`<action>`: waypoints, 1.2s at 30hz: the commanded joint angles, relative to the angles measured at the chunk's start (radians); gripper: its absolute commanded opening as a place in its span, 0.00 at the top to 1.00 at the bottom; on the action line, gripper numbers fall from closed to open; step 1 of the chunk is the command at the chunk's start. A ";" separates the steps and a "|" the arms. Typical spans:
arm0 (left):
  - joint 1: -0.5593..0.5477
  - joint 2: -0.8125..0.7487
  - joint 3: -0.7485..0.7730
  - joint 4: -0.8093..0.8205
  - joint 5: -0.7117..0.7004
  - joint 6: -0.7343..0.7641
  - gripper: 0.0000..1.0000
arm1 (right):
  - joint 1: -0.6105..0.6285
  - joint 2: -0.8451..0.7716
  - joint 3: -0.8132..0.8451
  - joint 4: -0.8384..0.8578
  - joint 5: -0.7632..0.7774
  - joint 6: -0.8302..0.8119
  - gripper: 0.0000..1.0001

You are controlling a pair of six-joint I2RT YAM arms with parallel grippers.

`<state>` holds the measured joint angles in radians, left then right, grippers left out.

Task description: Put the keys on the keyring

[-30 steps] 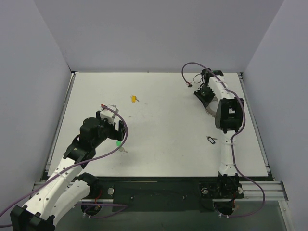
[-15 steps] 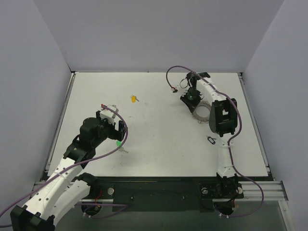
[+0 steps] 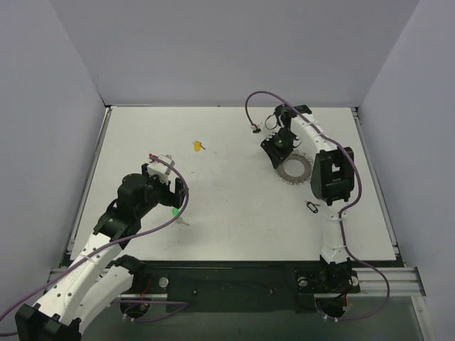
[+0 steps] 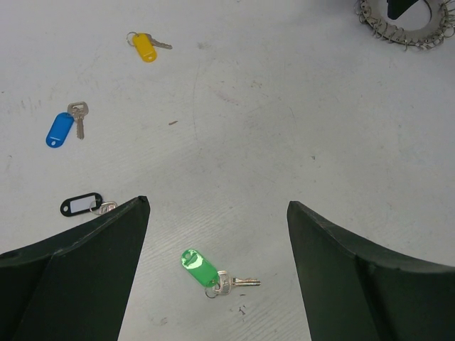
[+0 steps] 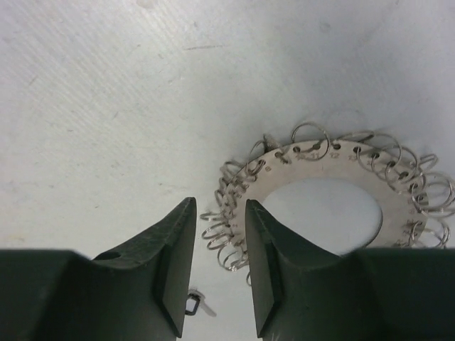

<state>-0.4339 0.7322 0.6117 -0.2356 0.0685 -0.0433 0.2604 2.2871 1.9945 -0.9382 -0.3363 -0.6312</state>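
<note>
Keyring [image 5: 334, 160] is laid flat on the table [image 3: 234, 213], right of centre. Its wire loops are seen in the narrow gap between the parted jaws of the right gripper [image 5: 220, 209]. The green key [image 4: 199, 266] is found just beneath the left gripper [image 4: 217, 204], whose jaws are spread wide. The yellow key [image 4: 144, 47] and blue key [image 4: 60, 129] are scattered beyond.

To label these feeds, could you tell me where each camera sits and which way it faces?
Top external: above, behind both arms, looking down on them and the table.
Left wrist: mounted there, facing down past the left hand at the green key.
Right wrist: likewise, facing down past the right hand at the keyring.
Shared: the keyring, in all three.
</note>
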 commanded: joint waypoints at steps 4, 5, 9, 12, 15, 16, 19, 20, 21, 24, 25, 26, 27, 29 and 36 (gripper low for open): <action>0.007 -0.020 0.000 0.036 0.017 0.008 0.11 | -0.111 -0.227 -0.080 -0.056 -0.133 0.056 0.69; 0.007 -0.019 -0.001 0.036 0.017 0.008 0.11 | -0.142 -0.235 -0.098 -0.036 -0.138 0.065 0.69; 0.007 -0.020 0.002 0.036 0.024 0.008 0.11 | -0.252 -0.259 -0.146 0.061 -0.126 0.198 0.69; 0.007 -0.019 0.000 0.036 0.025 0.008 0.11 | -0.303 -0.238 -0.140 0.114 -0.095 0.307 0.69; 0.007 -0.019 -0.001 0.036 0.022 0.008 0.11 | -0.311 -0.213 -0.128 0.170 0.003 0.413 0.69; 0.007 -0.019 -0.003 0.036 0.022 0.006 0.11 | -0.309 -0.198 -0.113 0.174 0.025 0.425 0.69; 0.007 -0.014 -0.003 0.036 0.021 0.008 0.11 | -0.311 -0.141 -0.060 0.187 0.101 0.511 0.69; 0.007 -0.013 -0.003 0.038 0.020 0.008 0.11 | -0.311 -0.126 -0.036 0.187 0.108 0.528 0.69; 0.007 -0.013 -0.003 0.039 0.020 0.008 0.11 | -0.312 -0.103 -0.025 0.185 0.109 0.562 0.70; 0.009 -0.008 -0.004 0.038 0.019 0.008 0.11 | -0.308 -0.071 0.006 0.191 0.089 0.628 0.71; 0.009 -0.010 -0.004 0.039 0.019 0.008 0.11 | -0.308 -0.055 0.010 0.191 0.095 0.671 0.71; 0.009 -0.007 -0.006 0.041 0.017 0.008 0.11 | -0.308 -0.049 0.013 0.196 0.094 0.680 0.72; 0.009 -0.005 -0.004 0.041 0.017 0.008 0.11 | -0.305 -0.037 0.013 0.203 0.101 0.711 0.72; 0.011 -0.004 -0.004 0.041 0.017 0.010 0.11 | -0.303 -0.019 0.016 0.207 0.106 0.737 0.73; 0.012 0.003 -0.006 0.044 0.019 0.008 0.11 | -0.297 0.017 0.015 0.210 0.141 0.757 0.75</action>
<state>-0.4301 0.7330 0.6010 -0.2348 0.0803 -0.0429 -0.0441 2.2936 1.9694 -0.7097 -0.2356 0.0780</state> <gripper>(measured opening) 0.889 0.253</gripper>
